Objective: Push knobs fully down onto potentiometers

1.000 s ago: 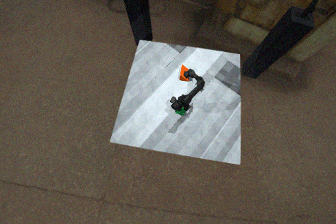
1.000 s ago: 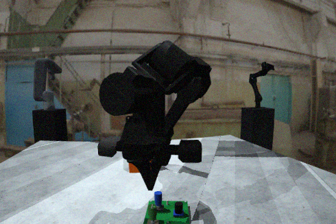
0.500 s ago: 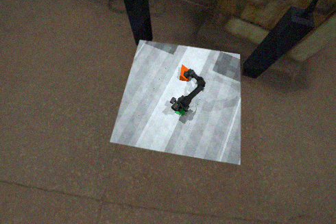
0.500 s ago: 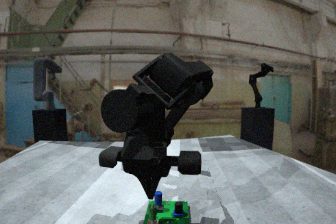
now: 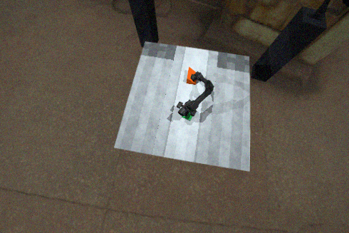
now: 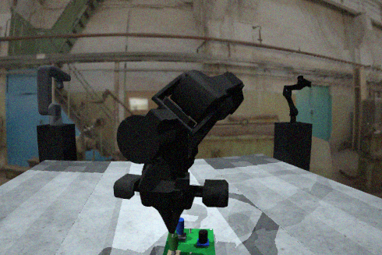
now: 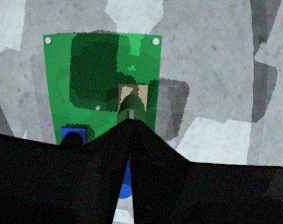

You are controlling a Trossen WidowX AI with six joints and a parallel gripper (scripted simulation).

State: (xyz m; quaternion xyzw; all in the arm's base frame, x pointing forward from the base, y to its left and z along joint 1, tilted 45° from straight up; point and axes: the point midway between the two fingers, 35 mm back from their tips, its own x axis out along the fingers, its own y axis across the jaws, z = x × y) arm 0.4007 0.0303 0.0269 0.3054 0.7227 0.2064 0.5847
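Observation:
The green circuit board [image 5: 189, 117] [image 6: 190, 247] [image 7: 53, 75] stands on the table. My gripper [image 6: 172, 232] [image 7: 132, 126] is shut and empty, its joined tips at the top of the green knob [image 6: 173, 242] [image 7: 130, 104]; they look in contact. That knob stands on a beige potentiometer [image 7: 141, 91]. A black knob [image 6: 203, 235] [image 7: 72, 139] stands on a blue potentiometer [image 7: 65, 130]. A tall blue knob [image 6: 180, 224] [image 7: 124, 191] stands behind the green one in the exterior view; the fingers partly hide it in the wrist view. Whether each knob is fully seated cannot be told.
The pale table [image 5: 142, 113] [image 6: 47, 210] lies under the board, with patchy shadows. An orange piece [image 5: 191, 76] is by the arm's base. Two dark pedestals [image 5: 142, 10] [image 5: 292, 42] with other arms stand beyond the table's far edge.

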